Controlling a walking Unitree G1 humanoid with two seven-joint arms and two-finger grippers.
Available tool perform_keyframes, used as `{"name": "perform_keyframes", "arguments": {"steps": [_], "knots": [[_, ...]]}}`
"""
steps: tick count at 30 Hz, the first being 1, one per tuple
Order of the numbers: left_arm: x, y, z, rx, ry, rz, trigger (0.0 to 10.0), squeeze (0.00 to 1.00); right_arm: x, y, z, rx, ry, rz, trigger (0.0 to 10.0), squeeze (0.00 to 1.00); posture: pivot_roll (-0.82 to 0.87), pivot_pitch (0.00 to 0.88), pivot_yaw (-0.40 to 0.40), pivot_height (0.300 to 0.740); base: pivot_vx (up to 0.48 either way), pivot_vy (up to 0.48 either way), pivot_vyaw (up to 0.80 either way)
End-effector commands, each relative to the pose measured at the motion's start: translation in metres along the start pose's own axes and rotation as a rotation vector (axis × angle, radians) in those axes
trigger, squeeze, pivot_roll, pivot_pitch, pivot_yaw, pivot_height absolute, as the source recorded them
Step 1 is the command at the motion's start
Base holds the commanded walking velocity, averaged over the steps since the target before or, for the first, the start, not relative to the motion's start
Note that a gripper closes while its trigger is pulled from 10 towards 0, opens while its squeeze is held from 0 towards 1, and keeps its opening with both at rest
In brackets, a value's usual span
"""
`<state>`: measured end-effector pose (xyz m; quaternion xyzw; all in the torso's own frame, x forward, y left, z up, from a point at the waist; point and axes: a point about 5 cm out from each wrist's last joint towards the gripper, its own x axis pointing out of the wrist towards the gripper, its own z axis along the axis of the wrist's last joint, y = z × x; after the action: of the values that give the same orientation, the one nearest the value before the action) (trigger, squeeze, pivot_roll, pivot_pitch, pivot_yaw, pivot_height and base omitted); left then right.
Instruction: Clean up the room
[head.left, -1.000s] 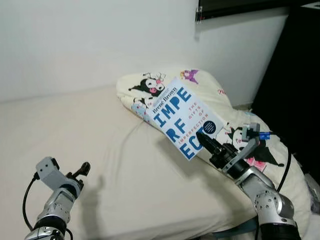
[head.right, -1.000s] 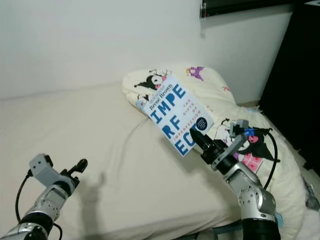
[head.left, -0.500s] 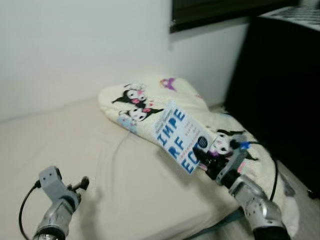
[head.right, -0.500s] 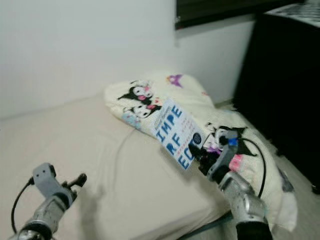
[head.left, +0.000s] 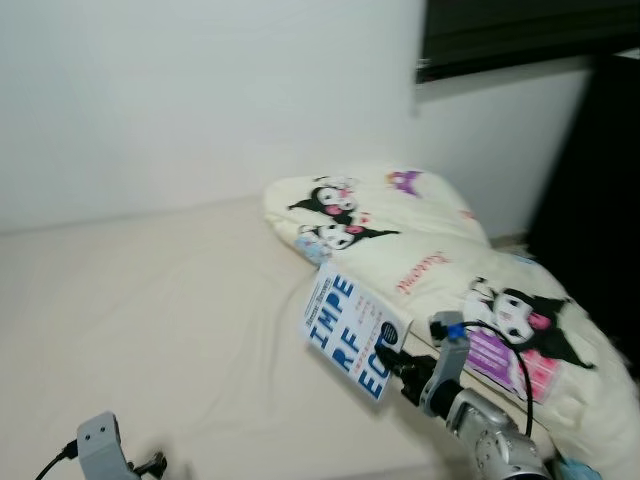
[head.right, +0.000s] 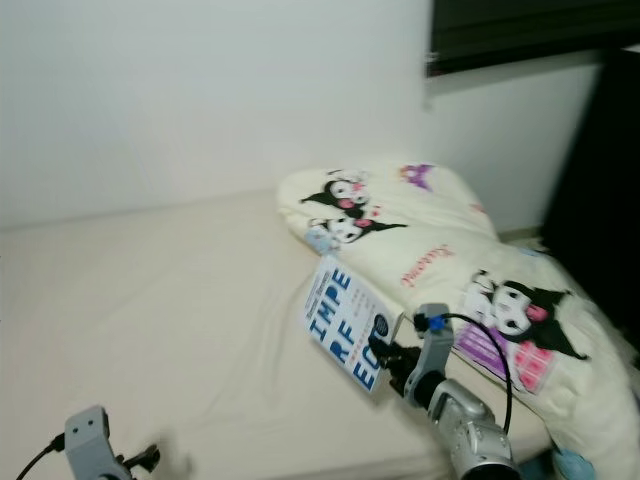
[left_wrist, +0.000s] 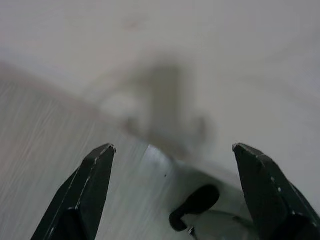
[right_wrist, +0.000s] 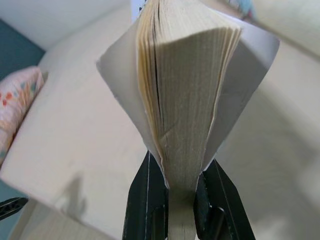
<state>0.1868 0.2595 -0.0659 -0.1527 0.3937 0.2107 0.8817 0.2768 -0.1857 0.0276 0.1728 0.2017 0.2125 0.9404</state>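
My right gripper (head.left: 396, 367) is shut on a white paperback book (head.left: 350, 334) with big blue letters, held by its lower corner above the front right part of the bed. In the right wrist view the book's page edges (right_wrist: 182, 95) fan out upward from between the two black fingers (right_wrist: 145, 200). My left gripper (left_wrist: 175, 155) is open, its fingers (left_wrist: 87, 192) spread wide with nothing between them, down near the bed's front edge at the lower left (head.right: 140, 460).
A cream bed (head.left: 150, 300) spreads before me against a white wall. A cartoon-print duvet (head.left: 440, 250) is bunched on its right side. A dark cabinet (head.left: 600, 180) stands at far right. A patterned pillow (right_wrist: 15, 105) lies near a teal wall.
The camera has swung, shifting the whole scene. The right gripper still holds the book, now lower and nearer. The left arm has sunk toward the frame's lower edge.
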Motion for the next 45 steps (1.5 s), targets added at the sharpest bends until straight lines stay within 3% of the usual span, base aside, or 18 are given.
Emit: {"name": "perform_keyframes", "arguments": {"steps": [1, 5, 15, 19, 34, 39, 45], "knots": [[-0.002, 0.006, -0.01, 0.028, 0.049, 0.026, 10.0, 0.0, 0.001, 0.001, 0.0, -0.008, -0.023, 0.008, 10.0, 0.0, -0.08, 0.063, 0.088, 0.707, -0.48, 0.0, 0.79], [-0.002, 0.007, -0.013, 0.046, 0.064, 0.034, 10.0, 0.0, 0.001, 0.0, -0.002, -0.005, -0.021, 0.006, 10.0, 0.0, -0.07, 0.064, 0.09, 0.707, -0.48, 0.0, 0.79], [-0.003, 0.003, -0.015, 0.098, 0.062, -0.012, 10.0, 0.0, 0.002, 0.001, -0.004, -0.002, -0.032, 0.027, 10.0, 0.0, -0.08, 0.052, 0.093, 0.707, 0.0, 0.0, 0.79], [-0.003, 0.002, -0.02, 0.154, 0.09, -0.019, 10.0, 0.0, 0.002, -0.002, -0.009, -0.003, -0.017, 0.03, 10.0, 0.0, -0.08, 0.044, 0.092, 0.707, 0.0, 0.0, 0.79], [-0.005, -0.004, -0.028, 0.19, 0.106, -0.051, 10.0, 0.0, 0.001, -0.003, -0.008, 0.005, -0.03, 0.054, 10.0, 0.0, -0.08, 0.04, 0.089, 0.707, 0.0, 0.0, 0.79], [-0.003, -0.015, -0.028, 0.204, 0.102, -0.073, 10.0, 0.0, 0.003, -0.002, -0.019, -0.063, 0.042, 0.047, 10.0, 0.0, -0.08, 0.038, 0.086, 0.707, 0.0, 0.0, 0.79], [-0.002, -0.028, -0.026, 0.218, 0.102, -0.123, 10.0, 0.0, 0.005, 0.001, -0.016, -0.093, 0.041, 0.062, 10.0, 0.0, -0.09, 0.038, 0.087, 0.707, 0.0, 0.0, 0.78]]}}
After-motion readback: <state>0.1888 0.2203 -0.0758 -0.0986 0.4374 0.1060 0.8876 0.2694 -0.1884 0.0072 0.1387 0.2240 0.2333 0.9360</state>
